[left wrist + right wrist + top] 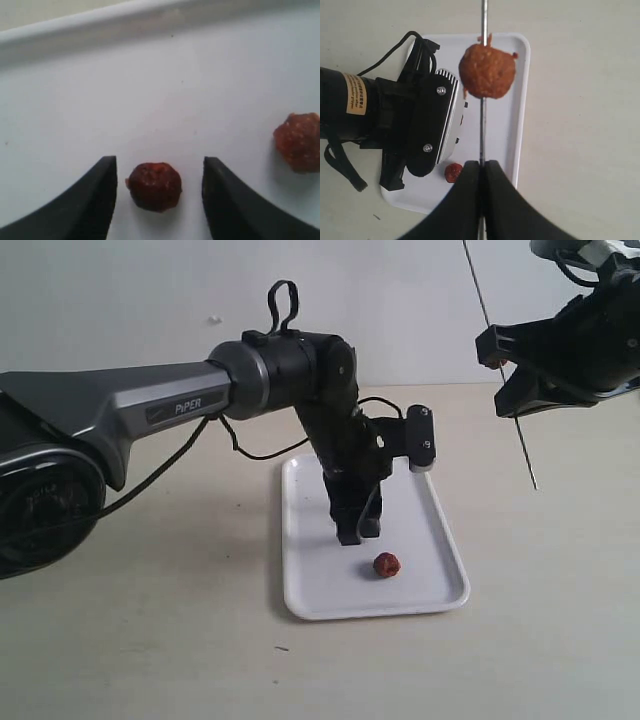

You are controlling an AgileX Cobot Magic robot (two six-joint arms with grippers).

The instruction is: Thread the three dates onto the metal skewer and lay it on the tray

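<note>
On the skewer (482, 130) one date (486, 71) is threaded, rod straight through it, per my right wrist view. Below it a stretch of bare rod, then my right gripper (481, 167): jaws pressed together on the rod, no gap between the fingers. In the exterior view the skewer (524, 450) hangs steep, near upright, tip down, off to the right of the tray (320, 590), over the table (150, 640). The right gripper (503, 375) clamps it part way along; the threaded date is hidden there.

A second date (154, 186) lies on the tray (125, 22) floor between the fingers of my left gripper (160, 160). Jaws are spread wide, white tray showing on both sides of the fruit, neither finger touching it, nothing held. A third date (299, 141) lies on the tray too, outside one finger, apart from the second.

From outside, the left gripper (355, 530) points down onto the tray's middle. I cannot tell if the tips touch the floor. The third date (387, 565) sits just beside it, toward the near right corner. The second is hidden behind the fingers.

The right wrist view has the tray (517, 100) under the skewer, with one loose date peeking out beside the left arm (380, 110). Which one, I cannot tell.
</note>
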